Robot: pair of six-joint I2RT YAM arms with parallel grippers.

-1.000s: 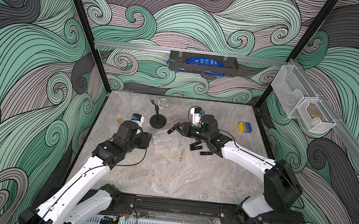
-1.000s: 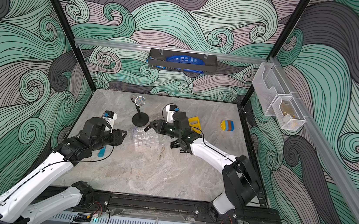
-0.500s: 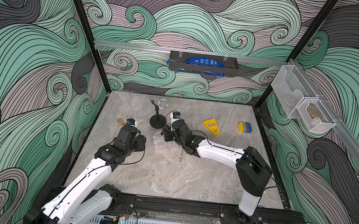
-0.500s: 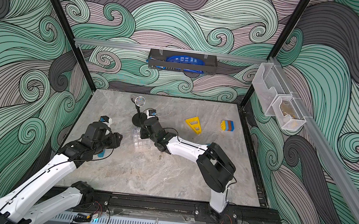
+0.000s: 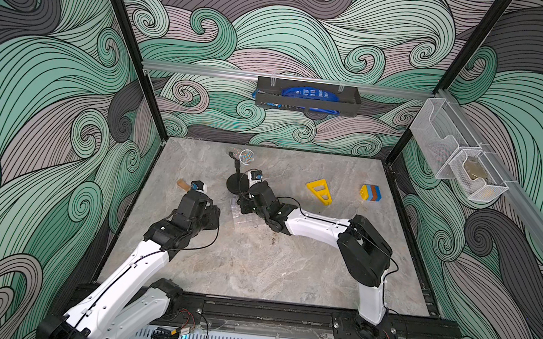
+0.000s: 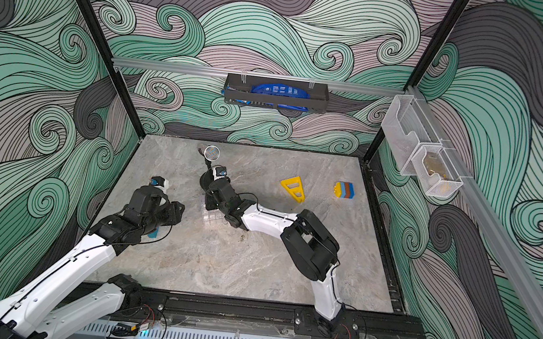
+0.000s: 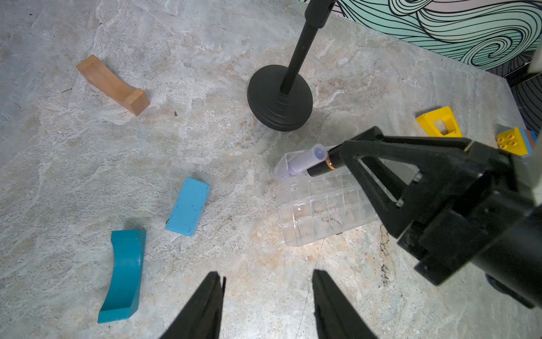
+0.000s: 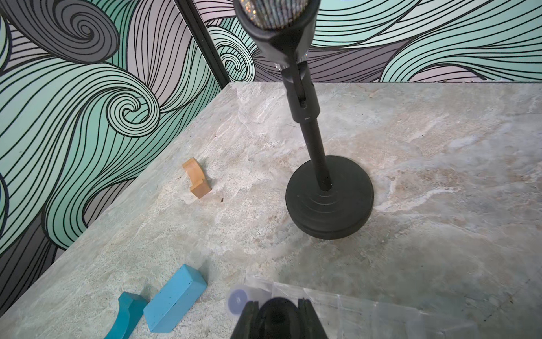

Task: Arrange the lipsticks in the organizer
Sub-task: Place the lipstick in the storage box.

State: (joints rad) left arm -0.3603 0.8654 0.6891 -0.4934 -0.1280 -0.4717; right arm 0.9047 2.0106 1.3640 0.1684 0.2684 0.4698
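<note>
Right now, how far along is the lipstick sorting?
Done: the lavender lipstick sits tilted in a corner cell of the organizer. In hand: the right gripper is shut on a black lipstick, held over the organizer beside it. The left gripper is open and empty. Left: seat this tube; the other cells look empty, and no other lipsticks show.

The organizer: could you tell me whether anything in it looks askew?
Yes: the lavender lipstick leans slanted in a corner cell of the organizer instead of upright, beside the black lipstick held by the right gripper.
</note>
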